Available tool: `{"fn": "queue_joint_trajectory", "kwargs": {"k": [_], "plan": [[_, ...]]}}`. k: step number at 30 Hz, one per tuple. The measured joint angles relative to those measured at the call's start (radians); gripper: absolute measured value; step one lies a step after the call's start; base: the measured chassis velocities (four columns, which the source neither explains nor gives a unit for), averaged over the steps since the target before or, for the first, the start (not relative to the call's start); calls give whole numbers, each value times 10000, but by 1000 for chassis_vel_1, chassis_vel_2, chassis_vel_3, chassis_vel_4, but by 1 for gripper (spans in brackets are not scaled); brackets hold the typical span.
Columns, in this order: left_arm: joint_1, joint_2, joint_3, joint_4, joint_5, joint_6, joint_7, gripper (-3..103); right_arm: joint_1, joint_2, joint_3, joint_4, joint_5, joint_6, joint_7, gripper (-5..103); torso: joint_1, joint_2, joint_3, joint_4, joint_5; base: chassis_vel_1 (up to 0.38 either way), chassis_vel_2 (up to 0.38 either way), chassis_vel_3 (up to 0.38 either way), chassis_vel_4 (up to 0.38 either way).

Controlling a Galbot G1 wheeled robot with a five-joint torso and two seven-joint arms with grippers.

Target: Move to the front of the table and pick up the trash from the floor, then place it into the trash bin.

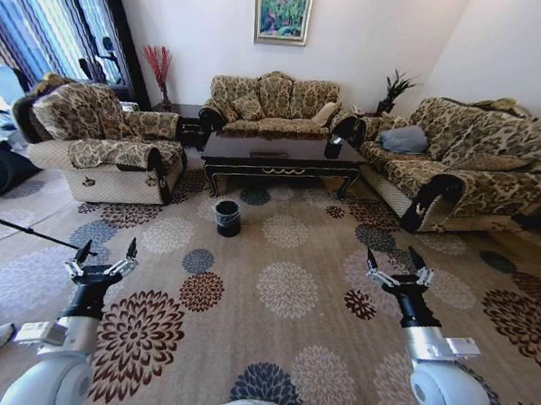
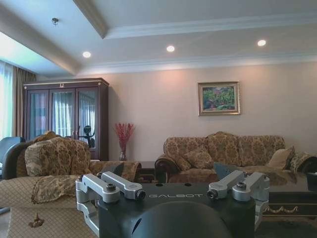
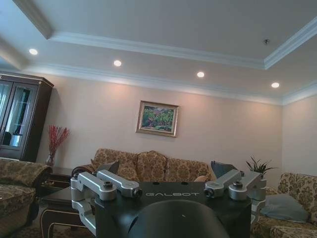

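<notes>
The one long dark bench (image 1: 282, 156) lies far ahead with its long axis running left to right, and the single black trash bin (image 1: 227, 217) stands upright on the floor (image 1: 284, 285) just near of the bench's left end. Between the robot and the bin the patterned carpet lies open, bounded by an armchair (image 1: 105, 148) on the left and a sofa (image 1: 463, 167) on the right. The left hand (image 1: 104, 255) and right hand (image 1: 396, 262) hover high over the near carpet, each with fingers spread apart, gripping nothing.
</notes>
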State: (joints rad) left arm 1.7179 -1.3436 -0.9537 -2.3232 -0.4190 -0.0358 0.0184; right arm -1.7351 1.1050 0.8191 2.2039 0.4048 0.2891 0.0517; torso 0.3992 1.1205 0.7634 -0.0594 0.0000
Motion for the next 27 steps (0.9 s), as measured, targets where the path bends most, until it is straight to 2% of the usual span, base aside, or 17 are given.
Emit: {"fn": "queue_joint_trajectory", "kwargs": {"k": [12,16,21,27], "plan": [[5,-12,72,21,52,-38,-72,100,4,0,24,7,-22,0,30,100,288,636,346,0,0,0,0,0,0],[68,-27,195,-15,481,35,-570,100,22,29,-99,64,128,285,572,100,373,821,448,0,0,0,0,0,0],[92,-54,223,-29,612,86,-775,100,36,-28,9,121,159,344,869,100,389,850,468,0,0,0,0,0,0],[255,-132,146,-189,650,37,-724,100,-30,-165,108,296,409,355,962,100,380,829,456,0,0,0,0,0,0]]}}
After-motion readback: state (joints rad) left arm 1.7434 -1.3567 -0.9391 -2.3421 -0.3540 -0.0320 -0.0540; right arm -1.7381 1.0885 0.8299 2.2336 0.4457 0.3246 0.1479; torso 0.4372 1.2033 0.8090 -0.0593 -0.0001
